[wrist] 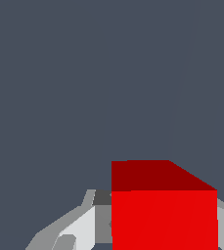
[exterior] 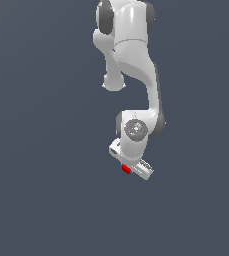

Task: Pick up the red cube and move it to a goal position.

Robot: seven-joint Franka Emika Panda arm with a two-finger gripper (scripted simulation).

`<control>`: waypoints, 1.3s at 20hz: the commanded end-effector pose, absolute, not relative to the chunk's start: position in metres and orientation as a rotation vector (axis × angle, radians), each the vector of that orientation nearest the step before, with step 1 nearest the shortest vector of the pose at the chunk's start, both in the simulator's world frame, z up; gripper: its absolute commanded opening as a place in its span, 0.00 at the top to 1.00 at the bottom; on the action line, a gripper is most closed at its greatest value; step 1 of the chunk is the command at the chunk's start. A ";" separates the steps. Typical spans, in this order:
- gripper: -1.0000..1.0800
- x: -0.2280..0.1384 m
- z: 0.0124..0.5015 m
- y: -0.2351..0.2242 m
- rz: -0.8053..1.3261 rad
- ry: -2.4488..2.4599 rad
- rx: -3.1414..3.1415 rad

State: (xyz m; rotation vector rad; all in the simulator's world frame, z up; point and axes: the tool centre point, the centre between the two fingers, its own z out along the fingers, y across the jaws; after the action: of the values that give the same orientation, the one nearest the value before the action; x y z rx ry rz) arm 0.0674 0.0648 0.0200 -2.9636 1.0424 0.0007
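Red cube [wrist: 164,210] between claw [exterior: 131,170] fingers [wrist: 79,229], gripped on both sides

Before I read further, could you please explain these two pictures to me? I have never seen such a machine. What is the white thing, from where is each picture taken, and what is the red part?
Both pictures are computer renders from a simulation, not photographs. The white jointed shape in the exterior view is a robot arm. At its lower tip is the end effector, the part that grasps, with two fingers.

The exterior view comes from a camera away from the arm. The wrist view comes from a camera mounted on the arm's wrist, so it looks very closely along the fingers.

The red part is a small red cube, which looks large in the wrist view only because it is near. It sits between the fingers, so it appears to be held. The surroundings are plain dark grey; no other objects are visible.
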 end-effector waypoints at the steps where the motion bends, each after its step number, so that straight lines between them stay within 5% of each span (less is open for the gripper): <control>1: 1.00 0.067 0.021 0.065 0.000 1.042 -2.963; 12: 1.00 0.066 0.071 0.052 0.000 1.042 -2.963; 26: 1.00 0.063 0.225 0.011 0.001 1.044 -2.962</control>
State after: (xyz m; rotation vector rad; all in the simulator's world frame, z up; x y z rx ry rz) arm 0.0634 0.0160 0.2066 -2.9620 1.0443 0.0008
